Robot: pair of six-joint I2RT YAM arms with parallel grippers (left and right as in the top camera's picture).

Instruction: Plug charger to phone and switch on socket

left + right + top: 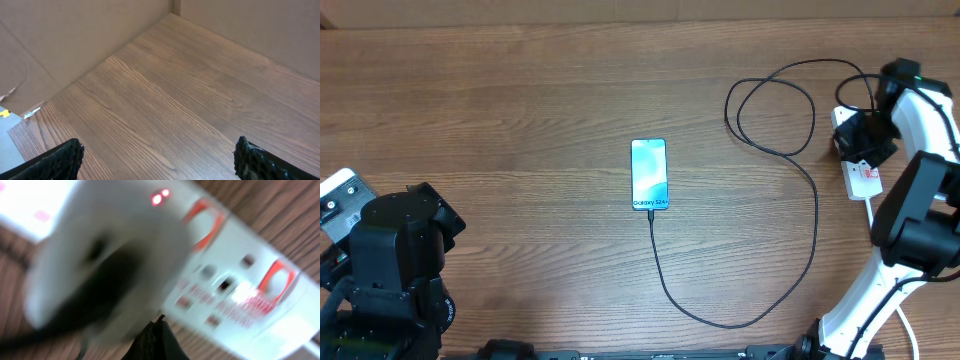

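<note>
Far right, right end effector (865, 148) directly over socket (865, 182), grip shut, left end effector (157, 162) spread apart

matt wood-grain table (520, 120), glossy white plastic socket (240, 280)

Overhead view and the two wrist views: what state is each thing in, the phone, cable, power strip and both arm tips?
phone: lying flat, screen lit, cable joined at its lower edge.
charger: in loose loops, running from the phone towards the socket.
socket: red lamp lit, so apparently switched on.
left end effector: open, empty.
right end effector: over the socket; shut.
</note>
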